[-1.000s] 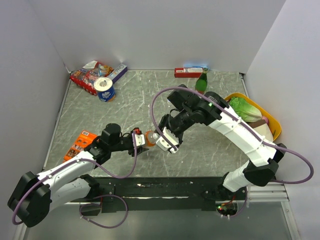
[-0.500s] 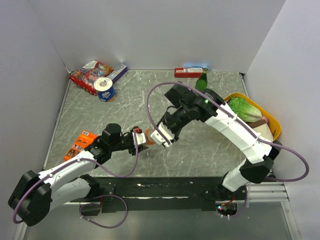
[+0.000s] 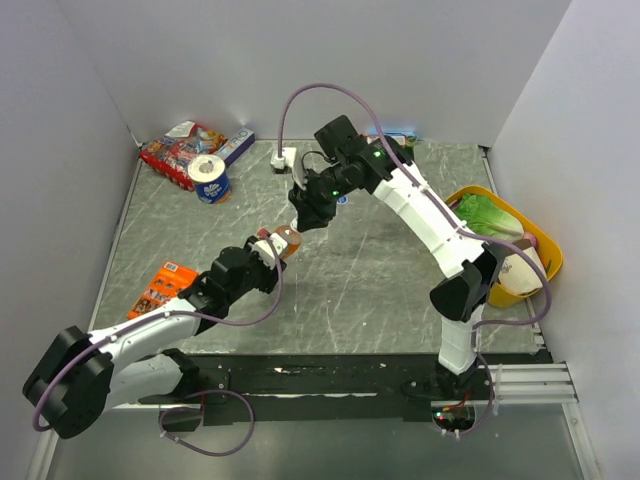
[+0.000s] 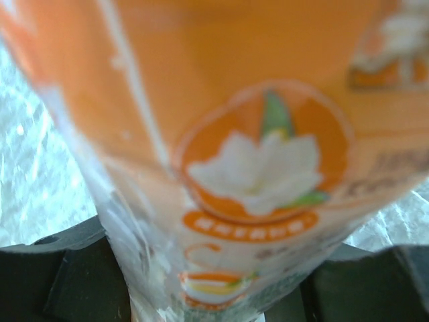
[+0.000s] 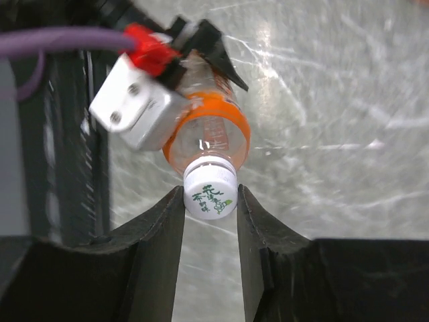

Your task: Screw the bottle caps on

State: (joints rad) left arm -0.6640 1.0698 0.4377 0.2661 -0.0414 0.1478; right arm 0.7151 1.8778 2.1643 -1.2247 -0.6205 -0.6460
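The left hand [image 3: 266,250] is clenched on the orange bottle [image 5: 209,134] and holds it tipped over the grey surface [image 3: 380,290]. A white cap [image 5: 210,194] sits on the bottle's top. The right hand [image 3: 299,224] is grasping that cap, with a black finger [image 5: 161,235] pressed on each side of it. The bottle's label [image 4: 261,161] fills the left wrist view, all blurry.
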